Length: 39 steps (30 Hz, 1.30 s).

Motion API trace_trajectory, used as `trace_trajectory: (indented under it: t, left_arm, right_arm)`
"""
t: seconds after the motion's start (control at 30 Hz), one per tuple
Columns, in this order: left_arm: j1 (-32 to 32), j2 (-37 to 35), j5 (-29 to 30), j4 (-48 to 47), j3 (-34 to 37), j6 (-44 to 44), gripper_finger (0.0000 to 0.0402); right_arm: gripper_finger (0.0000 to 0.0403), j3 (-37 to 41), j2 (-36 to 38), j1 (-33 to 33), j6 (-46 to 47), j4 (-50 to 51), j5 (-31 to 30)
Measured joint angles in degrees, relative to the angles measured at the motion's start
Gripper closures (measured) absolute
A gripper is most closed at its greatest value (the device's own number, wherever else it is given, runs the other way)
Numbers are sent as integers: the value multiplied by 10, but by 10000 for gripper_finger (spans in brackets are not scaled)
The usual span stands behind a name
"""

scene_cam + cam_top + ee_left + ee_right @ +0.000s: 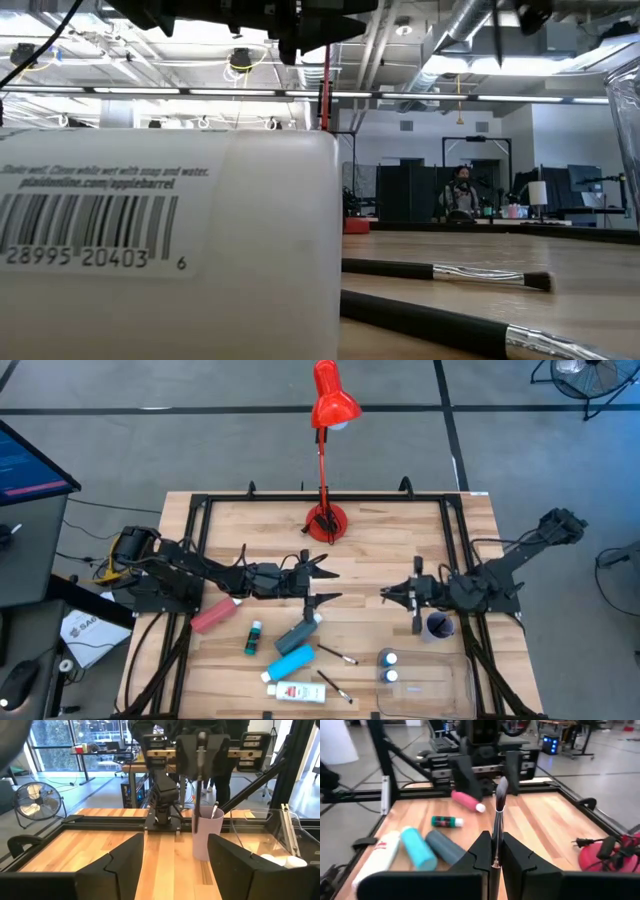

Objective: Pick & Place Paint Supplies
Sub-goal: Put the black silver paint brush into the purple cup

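The wooden table [390,540] has a black frame along its edges. A red desk lamp [326,520] stands near its far edge. On the near half lie a pink-red tube [212,614], a small green bottle [253,637], a grey tube [298,633] touching a blue tube [290,660], a white tube [294,691] and 2 thin brushes [336,653]. To the right stand a lilac cup [438,626] and a clear tray [440,685] holding 2 white-capped bottles [388,667].

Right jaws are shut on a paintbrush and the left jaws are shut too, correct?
Not quite. The right gripper is shut on the paintbrush, but the left gripper stands open and empty, as the left wrist view shows.
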<state>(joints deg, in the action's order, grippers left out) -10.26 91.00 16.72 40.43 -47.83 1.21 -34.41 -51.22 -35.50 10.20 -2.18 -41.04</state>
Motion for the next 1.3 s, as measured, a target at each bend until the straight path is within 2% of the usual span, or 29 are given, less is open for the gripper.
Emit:
trace_trajectory:
  t: [0.17,0.3,0.4,0.57,0.77,1.17,1.3]
  left_arm:
    - [0,0,0,0,0,0,203]
    - [0,0,0,0,0,0,203]
    - [0,0,0,0,0,0,203]
    - [0,0,0,0,0,0,203]
    - [0,0,0,0,0,0,203]
    - [0,0,0,-1,0,0,203]
    - [0,0,0,-2,0,0,203]
  right_arm:
    - [390,4,31,-79,2,29,-49]
    - [390,49,70,-134,34,38,-112]
    - [390,85,127,-165,55,48,-149]
    - [390,123,224,-236,46,52,-172]
    - [390,142,300,-330,44,106,-180]
    - [390,142,318,-481,75,180,-258]
    - [390,142,318,-491,107,206,-272]
